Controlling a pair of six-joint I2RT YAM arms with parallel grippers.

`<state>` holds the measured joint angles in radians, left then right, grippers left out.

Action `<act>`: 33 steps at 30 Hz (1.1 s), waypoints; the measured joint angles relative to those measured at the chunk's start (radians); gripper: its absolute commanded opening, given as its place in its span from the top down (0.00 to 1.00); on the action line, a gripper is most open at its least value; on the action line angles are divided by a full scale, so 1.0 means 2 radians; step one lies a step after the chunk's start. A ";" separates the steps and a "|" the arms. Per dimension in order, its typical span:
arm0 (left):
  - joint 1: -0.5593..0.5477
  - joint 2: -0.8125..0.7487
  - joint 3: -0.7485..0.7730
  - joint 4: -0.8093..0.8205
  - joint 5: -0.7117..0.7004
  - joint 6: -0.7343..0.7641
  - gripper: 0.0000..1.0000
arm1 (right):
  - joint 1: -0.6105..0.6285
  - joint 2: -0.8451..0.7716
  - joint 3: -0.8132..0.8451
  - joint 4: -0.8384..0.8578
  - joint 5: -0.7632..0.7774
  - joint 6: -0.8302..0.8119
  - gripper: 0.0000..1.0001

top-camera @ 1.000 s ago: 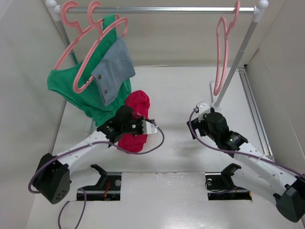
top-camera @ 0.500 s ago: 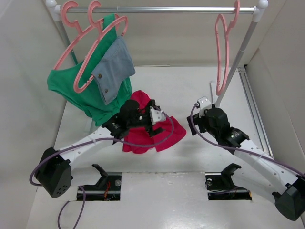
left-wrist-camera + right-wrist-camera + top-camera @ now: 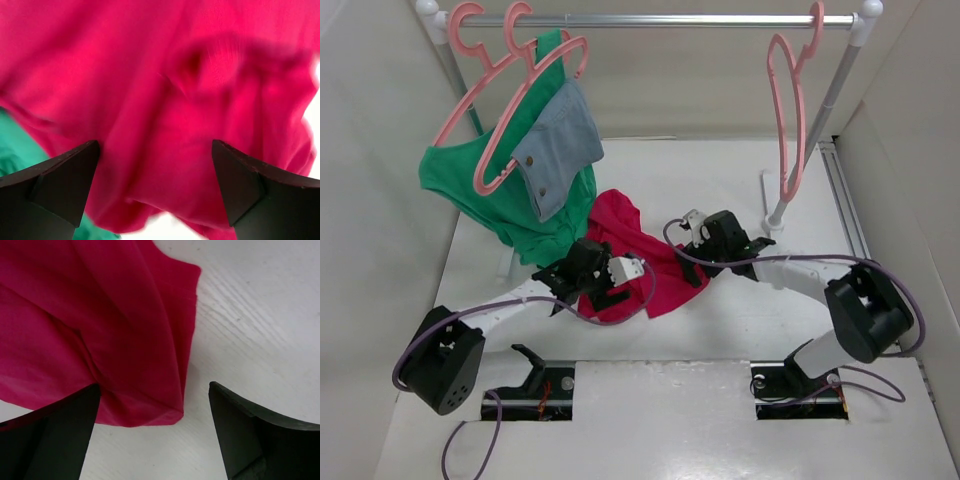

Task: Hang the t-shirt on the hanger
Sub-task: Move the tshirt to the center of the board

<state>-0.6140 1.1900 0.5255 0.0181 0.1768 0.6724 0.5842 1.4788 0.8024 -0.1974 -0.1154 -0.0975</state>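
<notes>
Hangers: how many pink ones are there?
3. One hanger bearing the green garment and one bearing the denim piece hang at the rail's left end; the empty hanger hangs at its right end.

the crimson t-shirt lies crumpled and partly spread on the table. the thin pink hanger hangs by its hook at the rail's right end.

The pincer, 2 fingers spread, hangs over the t-shirt lying on the table.
</notes>
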 measured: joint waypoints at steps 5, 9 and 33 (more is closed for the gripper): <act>-0.001 0.009 -0.011 -0.018 -0.017 0.049 0.15 | 0.002 0.053 0.008 0.013 -0.036 -0.007 0.85; -0.001 0.006 -0.020 -0.017 -0.013 0.076 0.69 | 0.004 0.070 0.018 0.031 -0.047 -0.005 1.00; 0.010 0.093 0.325 -0.155 0.028 0.117 1.00 | -0.238 -0.217 -0.041 0.007 -0.137 0.043 1.00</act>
<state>-0.5949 1.3758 1.1748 -0.2913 0.2325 0.9073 0.1089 1.0451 0.7197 -0.1837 -0.3885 -0.0105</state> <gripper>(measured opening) 0.013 0.027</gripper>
